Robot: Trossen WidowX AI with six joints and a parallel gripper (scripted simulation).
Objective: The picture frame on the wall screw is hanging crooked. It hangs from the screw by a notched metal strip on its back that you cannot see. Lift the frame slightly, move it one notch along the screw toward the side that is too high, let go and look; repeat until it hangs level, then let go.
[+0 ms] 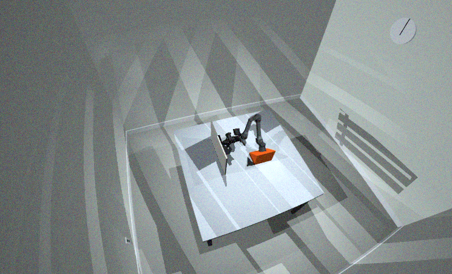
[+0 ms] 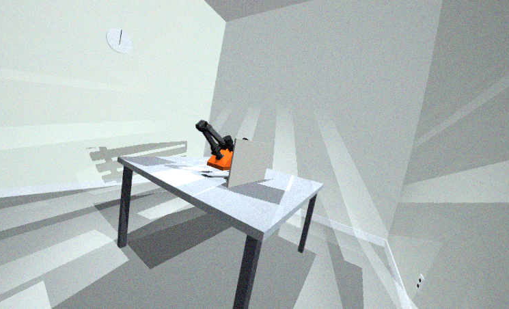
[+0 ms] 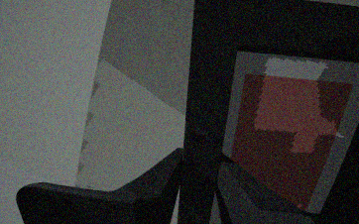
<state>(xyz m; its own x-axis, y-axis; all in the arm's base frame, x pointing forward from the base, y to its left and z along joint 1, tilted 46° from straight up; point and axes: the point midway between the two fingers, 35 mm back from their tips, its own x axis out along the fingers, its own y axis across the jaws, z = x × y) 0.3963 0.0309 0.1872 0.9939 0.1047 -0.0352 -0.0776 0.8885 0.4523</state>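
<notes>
The picture frame [image 3: 289, 27] has a wide black border, a grey mat and a reddish picture in the wrist view. Its top edge slopes down to the right there, but I cannot tell its true tilt. In the top view the frame [image 1: 222, 147] shows almost edge-on, in front of the upright panel [image 1: 222, 164] [image 2: 250, 165]. My gripper [image 3: 198, 156] [image 1: 221, 141] is shut on the frame's left border as the wrist camera sees it, one finger on each side. The screw and the notched strip are hidden. In the exterior view the panel hides the frame and fingers.
The panel stands on the white table [image 1: 241, 194] [image 2: 244, 210]. The arm's orange base [image 1: 263, 156] [image 2: 218, 163] is on the table on the frame's side of the panel. A round clock [image 1: 403, 30] [image 2: 119, 39] hangs on a room wall. Striped shadows cross the surfaces.
</notes>
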